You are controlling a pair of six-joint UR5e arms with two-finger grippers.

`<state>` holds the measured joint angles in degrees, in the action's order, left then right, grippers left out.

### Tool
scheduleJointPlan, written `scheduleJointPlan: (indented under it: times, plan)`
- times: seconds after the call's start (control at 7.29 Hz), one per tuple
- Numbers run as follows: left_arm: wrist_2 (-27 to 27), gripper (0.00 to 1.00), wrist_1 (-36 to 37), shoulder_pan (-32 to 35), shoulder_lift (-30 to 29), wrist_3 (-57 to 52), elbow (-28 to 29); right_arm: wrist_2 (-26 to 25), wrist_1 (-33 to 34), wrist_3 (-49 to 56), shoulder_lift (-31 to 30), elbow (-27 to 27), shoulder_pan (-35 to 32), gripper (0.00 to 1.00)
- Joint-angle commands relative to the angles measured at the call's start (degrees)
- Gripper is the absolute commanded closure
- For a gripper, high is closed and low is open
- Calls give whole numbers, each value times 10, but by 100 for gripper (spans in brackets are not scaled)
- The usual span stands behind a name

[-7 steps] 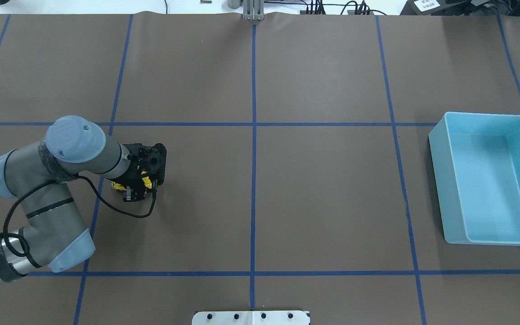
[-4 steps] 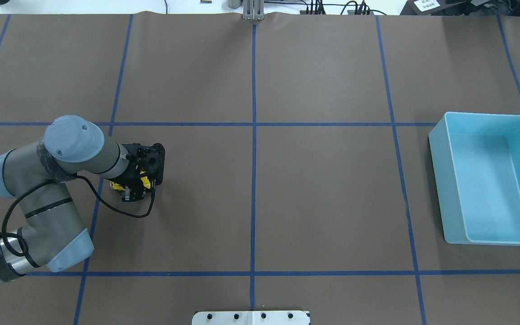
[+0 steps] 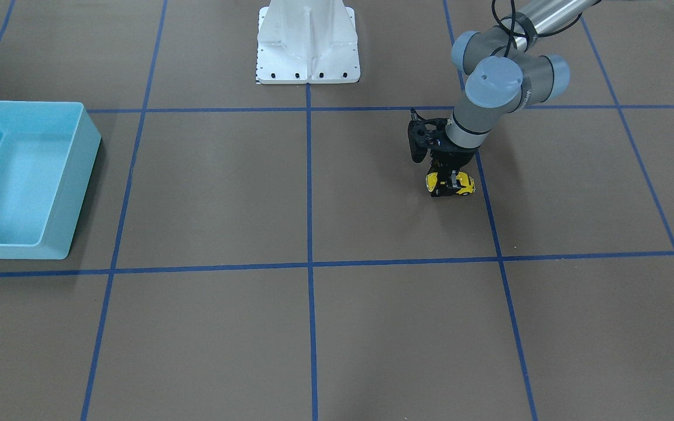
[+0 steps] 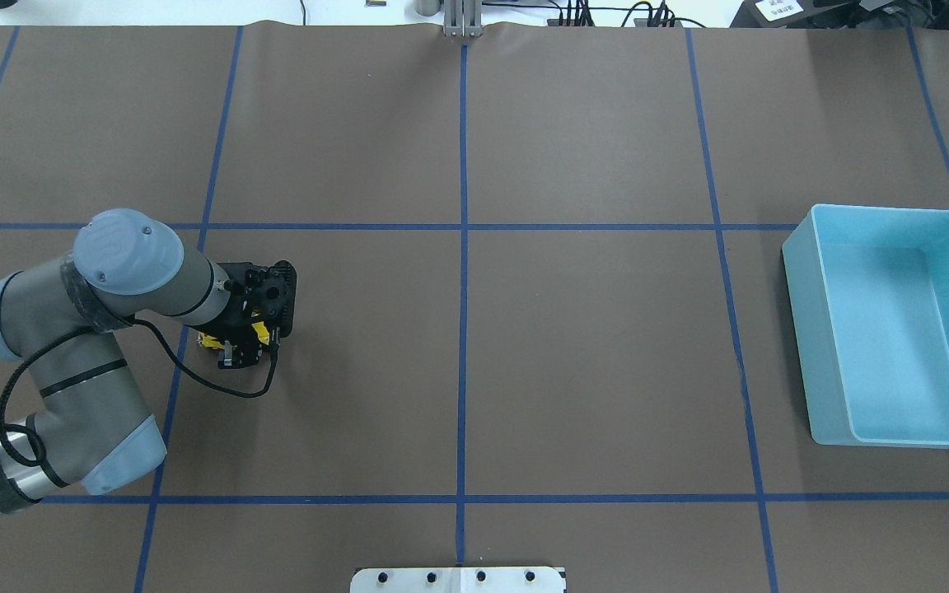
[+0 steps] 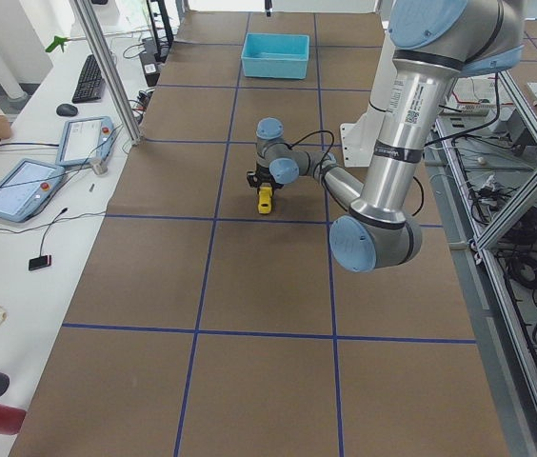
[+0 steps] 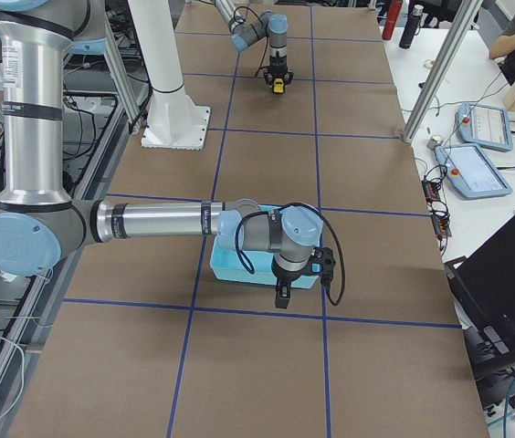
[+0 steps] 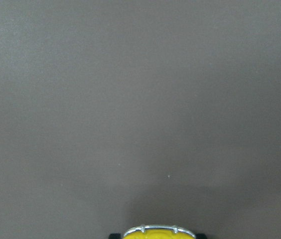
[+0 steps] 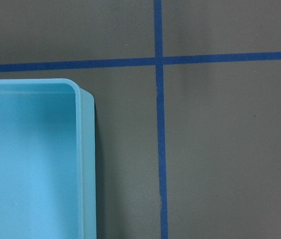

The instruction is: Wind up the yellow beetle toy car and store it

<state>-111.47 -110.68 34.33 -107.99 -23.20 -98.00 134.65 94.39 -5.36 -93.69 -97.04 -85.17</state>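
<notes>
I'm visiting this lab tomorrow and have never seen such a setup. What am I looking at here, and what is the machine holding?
These are views of one moment at a brown table marked with blue tape lines. Two grey robot arms work there, each ending in a two-finger gripper. One camera looks down from behind the robot, one faces it from across the table, two look from the table's ends, and one sits on each wrist. The left gripper is closed on a yellow beetle toy car, low at the table. A light-blue bin, with nothing in it, sits on the robot's right side. The right gripper hangs by that bin's edge; whether it is open cannot be told.
</notes>
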Motion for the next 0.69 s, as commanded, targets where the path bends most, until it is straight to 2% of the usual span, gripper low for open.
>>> scheduleJointPlan:
  times: [0.0, 0.55]
  plan:
    - [-1, 64, -1, 0, 1, -1, 0, 0, 0, 0, 0, 0, 0, 0]
    - [-2, 64, -19, 6, 13, -1, 0, -1, 0, 0, 0, 0, 0, 0]
